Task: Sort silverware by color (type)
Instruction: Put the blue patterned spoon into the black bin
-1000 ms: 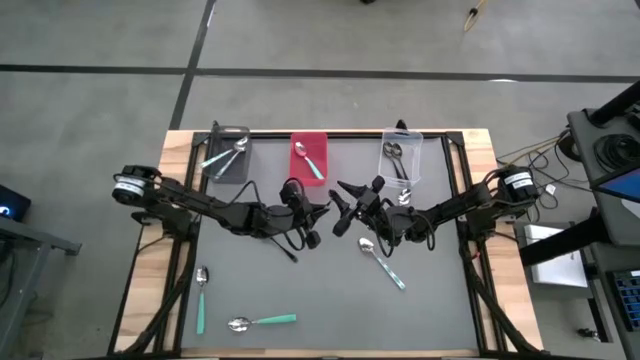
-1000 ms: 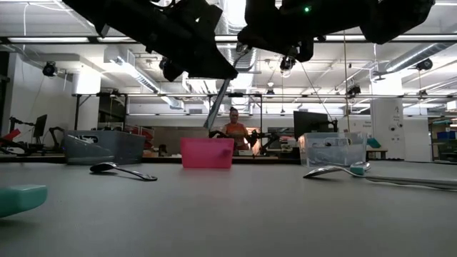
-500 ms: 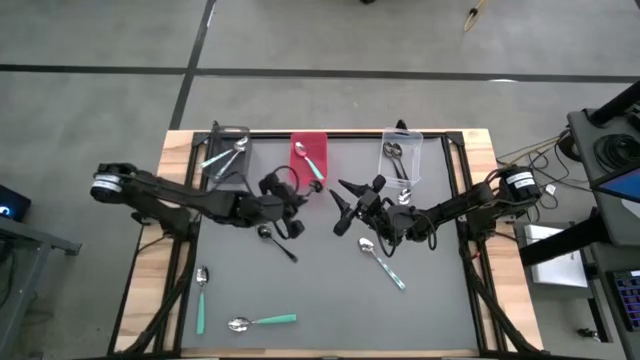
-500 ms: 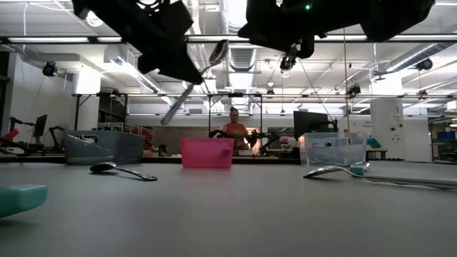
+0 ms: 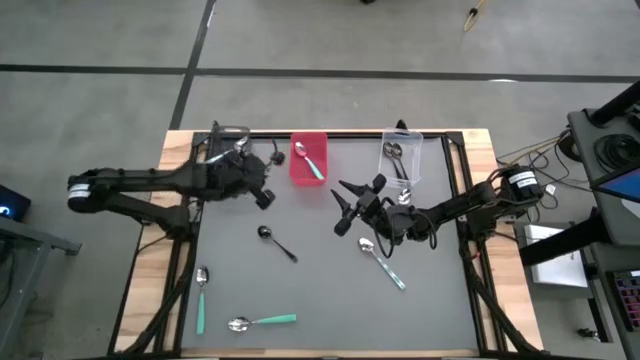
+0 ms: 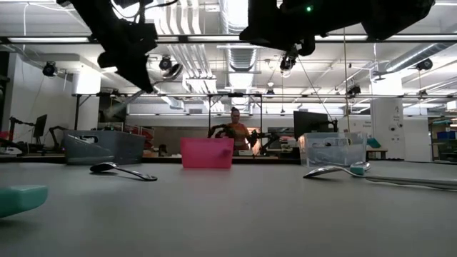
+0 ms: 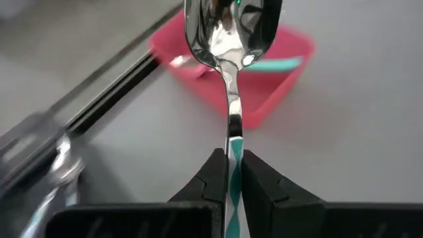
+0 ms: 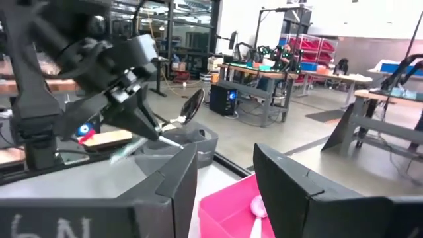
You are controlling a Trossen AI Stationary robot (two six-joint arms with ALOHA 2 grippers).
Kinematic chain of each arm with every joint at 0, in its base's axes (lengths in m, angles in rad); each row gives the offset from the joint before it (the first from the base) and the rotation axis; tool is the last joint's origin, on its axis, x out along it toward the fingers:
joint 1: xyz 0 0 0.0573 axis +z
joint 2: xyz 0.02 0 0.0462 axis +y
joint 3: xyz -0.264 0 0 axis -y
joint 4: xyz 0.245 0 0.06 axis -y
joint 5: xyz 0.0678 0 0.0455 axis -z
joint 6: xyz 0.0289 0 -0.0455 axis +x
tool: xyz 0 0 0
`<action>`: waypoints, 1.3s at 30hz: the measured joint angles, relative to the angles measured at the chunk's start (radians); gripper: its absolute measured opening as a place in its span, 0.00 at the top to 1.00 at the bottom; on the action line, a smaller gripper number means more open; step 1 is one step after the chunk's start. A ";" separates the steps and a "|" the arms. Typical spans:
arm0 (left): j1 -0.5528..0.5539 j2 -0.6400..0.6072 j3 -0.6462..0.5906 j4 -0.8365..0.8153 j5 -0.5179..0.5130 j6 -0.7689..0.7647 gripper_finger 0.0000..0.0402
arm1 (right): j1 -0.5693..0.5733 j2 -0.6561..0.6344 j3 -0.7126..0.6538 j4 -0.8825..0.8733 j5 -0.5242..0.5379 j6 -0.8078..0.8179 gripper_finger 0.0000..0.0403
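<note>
One patterned-handle spoon was pinched in the left gripper, handle running back between the fingers, bowl forward. It hung between the grey bin and pink bin. Right gripper waited mid-table, fingers spread.

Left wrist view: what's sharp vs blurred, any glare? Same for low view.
Left wrist view: the held spoon and the left gripper are sharp; its bowl mirrors bright lights; the red bin is soft and the grey bin smeared. Low view: the room is in focus, the near teal handle is blurred, and both arms are dark silhouettes against ceiling lights.
</note>
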 joint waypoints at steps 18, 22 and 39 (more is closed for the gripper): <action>0.326 0.085 0.260 -0.457 0.038 0.200 0.98 | -0.042 -0.272 0.000 -0.509 0.011 0.003 0.69; 0.362 0.094 0.274 -0.514 0.050 0.210 0.98 | -0.063 -0.337 0.000 -0.626 -0.084 0.024 0.71; 0.479 0.204 0.328 -0.716 0.186 0.225 0.98 | -0.154 -0.377 -0.002 -0.922 -0.612 0.016 0.82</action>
